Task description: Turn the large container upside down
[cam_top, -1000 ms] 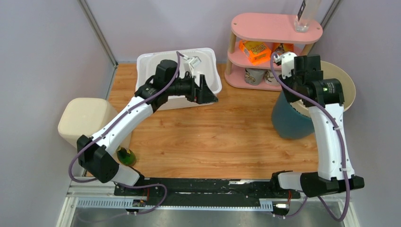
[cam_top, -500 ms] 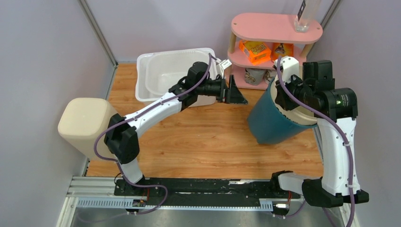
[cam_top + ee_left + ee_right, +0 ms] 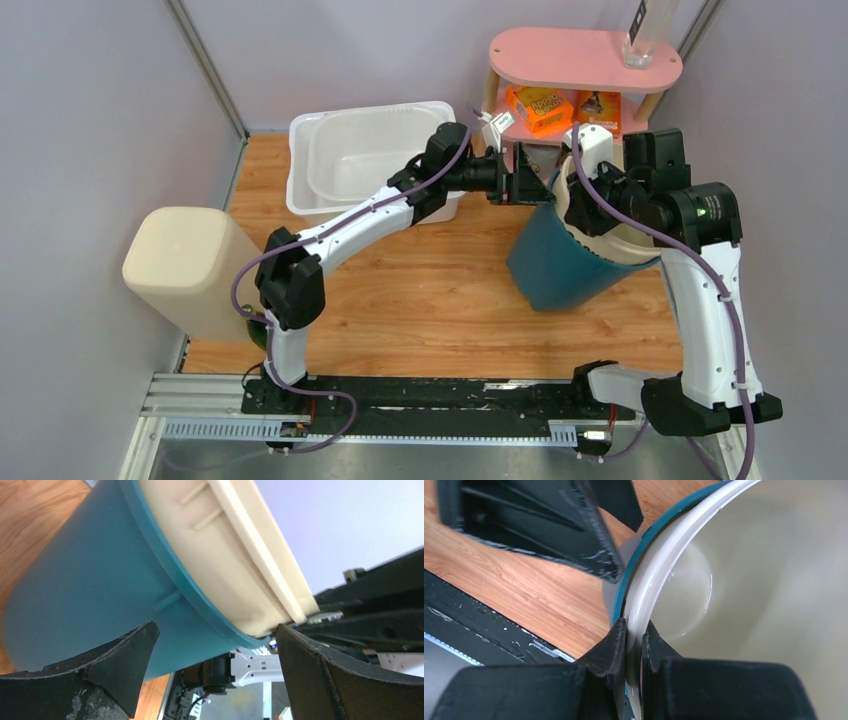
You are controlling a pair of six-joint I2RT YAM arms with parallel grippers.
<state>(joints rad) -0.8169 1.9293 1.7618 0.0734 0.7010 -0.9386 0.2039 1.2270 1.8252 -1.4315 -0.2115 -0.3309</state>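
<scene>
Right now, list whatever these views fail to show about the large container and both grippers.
- Base of the large container: top view, under its own tilted body; table contact unclear.
- right gripper: top view, covered by its wrist; only its own camera shows it pinching the rim.
- left gripper: left wrist view, open near the rim; contact unclear.
- pink shelf, lower items: top view, blocked by arms.
</scene>
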